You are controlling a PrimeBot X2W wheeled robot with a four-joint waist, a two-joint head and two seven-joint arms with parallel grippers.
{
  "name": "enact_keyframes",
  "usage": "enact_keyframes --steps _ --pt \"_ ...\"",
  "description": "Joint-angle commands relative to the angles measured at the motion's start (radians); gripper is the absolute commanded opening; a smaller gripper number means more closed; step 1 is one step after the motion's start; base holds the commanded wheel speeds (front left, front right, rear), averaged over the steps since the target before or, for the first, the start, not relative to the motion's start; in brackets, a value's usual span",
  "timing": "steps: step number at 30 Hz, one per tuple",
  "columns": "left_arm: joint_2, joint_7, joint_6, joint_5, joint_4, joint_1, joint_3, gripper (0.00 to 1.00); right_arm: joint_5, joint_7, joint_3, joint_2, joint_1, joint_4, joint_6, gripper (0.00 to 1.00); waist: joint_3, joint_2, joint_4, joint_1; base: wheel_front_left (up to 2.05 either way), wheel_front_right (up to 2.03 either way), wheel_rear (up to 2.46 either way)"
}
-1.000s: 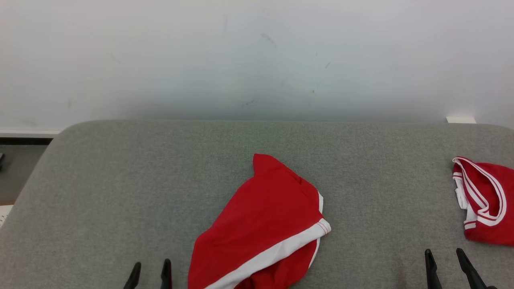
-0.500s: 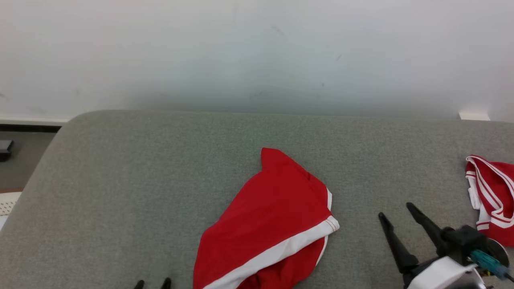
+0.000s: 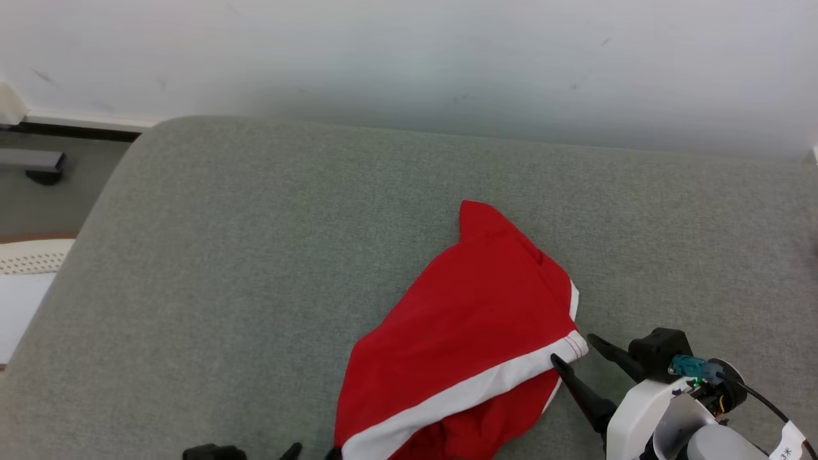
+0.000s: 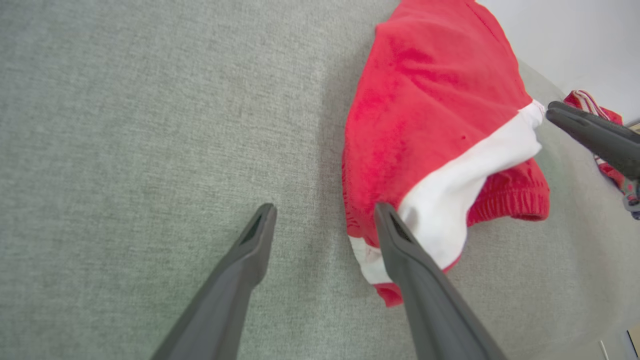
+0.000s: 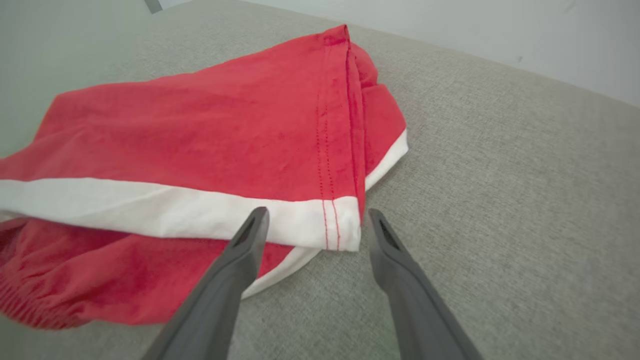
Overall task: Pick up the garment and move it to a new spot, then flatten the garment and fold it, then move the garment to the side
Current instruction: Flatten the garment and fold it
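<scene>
Jaws (right, wide) astride garment (image 5: 200,135) corner

At the lower right of the head view, the right pincer (image 3: 572,348) is showing two long, matte dark-grey fingers (image 3: 585,396) tapering to narrow tips. Behind them a glossy white wrist shell (image 3: 639,409) is curving into a grey rounded housing (image 3: 716,447). A boxy black block (image 3: 658,348) is carrying a teal connector (image 3: 687,365), with a tiny green light (image 3: 695,382) glowing beside it. A thin black cable (image 3: 763,396) is looping toward a white tag (image 3: 789,444) bearing a dark printed mark. In the left wrist view, the left pincer (image 4: 324,207) is showing the same grey fingers, each with a shallow hollow near its tip.
</scene>
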Motion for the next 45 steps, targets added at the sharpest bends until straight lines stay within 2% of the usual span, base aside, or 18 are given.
enact_keyframes --steps 1,13,15,16,18,19,21,22,24,25,27,36,45 --pt "0.008 -0.010 0.000 -0.007 -0.003 -0.015 -0.005 1.00 0.014 -0.009 0.005 -0.004 -0.018 0.013 -0.003 1.00 0.014 0.0000 0.015 0.0000 0.00 0.00 0.00" --pt "0.025 -0.048 0.000 -0.042 0.017 -0.053 -0.064 1.00 0.082 -0.046 0.066 0.001 -0.087 0.135 -0.003 1.00 0.037 0.0000 0.042 0.0000 0.00 0.00 0.00" --pt "0.026 -0.049 0.000 -0.048 0.019 -0.055 -0.073 1.00 0.090 -0.039 0.079 0.004 -0.096 0.148 -0.003 0.89 0.040 0.0000 0.042 0.0000 0.00 0.00 0.00" --pt "0.027 -0.049 0.000 -0.050 0.020 -0.056 -0.078 1.00 0.097 -0.035 0.087 0.005 -0.102 0.154 -0.003 0.79 0.041 0.0000 0.042 0.0000 0.00 0.00 0.00" --pt "0.032 -0.053 0.000 -0.055 0.022 -0.062 -0.082 1.00 0.115 -0.032 0.099 0.007 -0.108 0.164 -0.003 0.67 0.043 0.0000 0.043 0.0000 0.00 0.00 0.00" --pt "0.033 -0.055 0.000 -0.056 0.024 -0.064 -0.084 1.00 0.124 -0.029 0.105 0.007 -0.110 0.167 -0.003 0.49 0.043 0.0000 0.042 0.0000 0.00 0.00 0.00" --pt "0.034 -0.060 0.000 -0.056 0.027 -0.066 -0.085 1.00 0.138 -0.033 0.116 0.005 -0.114 0.171 -0.003 0.39 0.041 0.0000 0.041 0.0000 0.00 0.00 0.00" --pt "0.034 -0.061 0.000 -0.055 0.028 -0.065 -0.086 1.00 0.143 -0.036 0.122 0.003 -0.115 0.172 -0.003 0.31 0.039 0.0000 0.040 0.0000 0.00 0.00 0.00" --pt "0.037 -0.064 0.000 -0.057 0.031 -0.063 -0.087 1.00 0.148 -0.048 0.126 -0.003 -0.121 0.173 -0.003 0.07 0.037 0.0000 0.037 0.0000 0.00 0.00 0.00" --pt "0.038 -0.067 0.000 -0.057 0.031 -0.062 -0.087 1.00 0.152 -0.055 0.125 -0.006 -0.124 0.173 -0.003 0.04 0.036 0.0000 0.035 0.0000 0.00 0.00 0.00" --pt "0.037 -0.069 0.003 -0.055 0.031 -0.060 -0.088 1.00 0.154 -0.071 0.124 -0.011 -0.128 0.173 -0.003 0.00 0.033 0.0000 0.031 0.0000 0.00 0.00 0.00" --pt "0.020 -0.072 0.003 -0.052 0.021 -0.054 -0.118 1.00 0.187 -0.121 0.079 -0.043 -0.118 0.156 -0.003 0.00 0.023 0.0000 0.011 0.0000 0.00 0.00 0.00" --pt "0.002 -0.089 0.001 -0.049 0.024 -0.056 -0.169 1.00 0.218 -0.178 -0.036 -0.107 -0.009 0.112 -0.003 0.00 0.025 0.0000 -0.019 0.0000 0.00 0.00 0.00"
